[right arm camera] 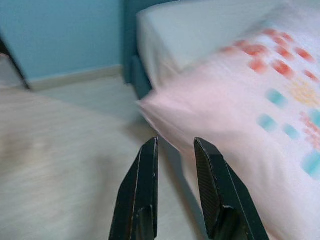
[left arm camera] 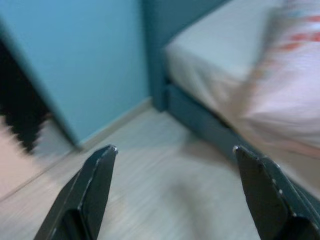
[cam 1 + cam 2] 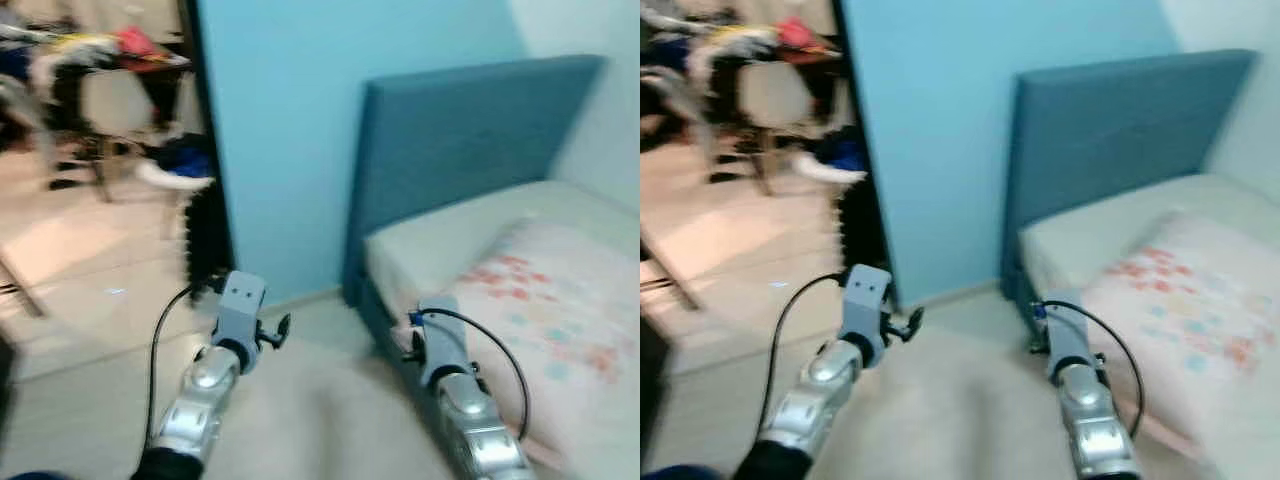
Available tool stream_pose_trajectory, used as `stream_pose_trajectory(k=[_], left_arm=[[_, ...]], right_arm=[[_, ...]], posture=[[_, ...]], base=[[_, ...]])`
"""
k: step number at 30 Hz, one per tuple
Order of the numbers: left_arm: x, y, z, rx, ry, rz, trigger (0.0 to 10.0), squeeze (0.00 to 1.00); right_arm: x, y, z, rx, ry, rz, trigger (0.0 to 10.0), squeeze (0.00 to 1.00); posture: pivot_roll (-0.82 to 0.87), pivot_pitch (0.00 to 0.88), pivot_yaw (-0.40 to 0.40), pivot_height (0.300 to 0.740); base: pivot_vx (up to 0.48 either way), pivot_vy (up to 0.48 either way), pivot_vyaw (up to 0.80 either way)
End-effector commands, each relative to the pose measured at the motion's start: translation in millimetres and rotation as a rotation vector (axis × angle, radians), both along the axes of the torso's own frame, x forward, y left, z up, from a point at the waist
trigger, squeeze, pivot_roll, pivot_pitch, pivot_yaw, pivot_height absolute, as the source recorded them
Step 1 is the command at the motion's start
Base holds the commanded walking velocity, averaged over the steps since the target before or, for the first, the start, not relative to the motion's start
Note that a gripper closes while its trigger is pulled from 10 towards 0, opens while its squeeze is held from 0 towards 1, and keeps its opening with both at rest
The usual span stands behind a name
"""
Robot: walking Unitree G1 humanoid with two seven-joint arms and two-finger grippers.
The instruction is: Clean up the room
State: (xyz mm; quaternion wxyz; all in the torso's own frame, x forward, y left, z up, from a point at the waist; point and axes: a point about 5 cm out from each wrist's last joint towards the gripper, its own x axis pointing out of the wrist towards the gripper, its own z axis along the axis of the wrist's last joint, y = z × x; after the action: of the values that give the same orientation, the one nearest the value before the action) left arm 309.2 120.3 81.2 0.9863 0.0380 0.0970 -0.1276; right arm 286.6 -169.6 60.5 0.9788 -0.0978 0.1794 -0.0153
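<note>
While everything is blurring, the bed [image 3: 470, 240] is sitting far right, the pillow [image 3: 560, 320] lying on it, soft, light; grab its near corner. Left gripper [image 2: 172, 150] is gaping wide, right gripper [image 1: 175, 142] hovering narrowly parted, both empty.

Open pale floor [image 3: 310, 400] ahead, between both arms, free up to the blue wall [image 3: 290, 130]. Hemmed on the right by the bed [image 3: 470, 240]: blue headboard [image 3: 470, 130] upright against the wall, a pink patterned pillow lying at the mattress edge, just beside the right hand [image 1: 175, 145], fingers nearly together. Wide gap between the fingers of the left hand [image 2: 172, 152], bare floor beyond. To the left, a doorway past a dark door edge [image 3: 205, 230]; further in, blurred chairs and clothes [image 3: 110, 70].
</note>
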Motion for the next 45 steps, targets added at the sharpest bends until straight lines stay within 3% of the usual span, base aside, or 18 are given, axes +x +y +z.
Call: stream_pose_trajectory(k=[1, 45], left_arm=[[0.3, -2.6, -0.8, -0.001, 0.005, -0.011, 10.0, 0.00], [7.4, -8.8, -1.7, -0.005, 0.015, -0.050, 10.0, 0.00]], right_arm=[[-0.4, -0.5, 0.6, 0.008, -0.003, -0.009, 10.0, 0.00], [-5.7, -4.0, 2.1, 0.027, -0.005, -0.051, 10.0, 0.00]], posture=[[-0.05, 0.000, -0.007, 0.732], [-0.08, 0.000, 0.025, 0.732]], base=[[0.000, -0.368, -0.79], [0.000, -0.363, -0.78]])
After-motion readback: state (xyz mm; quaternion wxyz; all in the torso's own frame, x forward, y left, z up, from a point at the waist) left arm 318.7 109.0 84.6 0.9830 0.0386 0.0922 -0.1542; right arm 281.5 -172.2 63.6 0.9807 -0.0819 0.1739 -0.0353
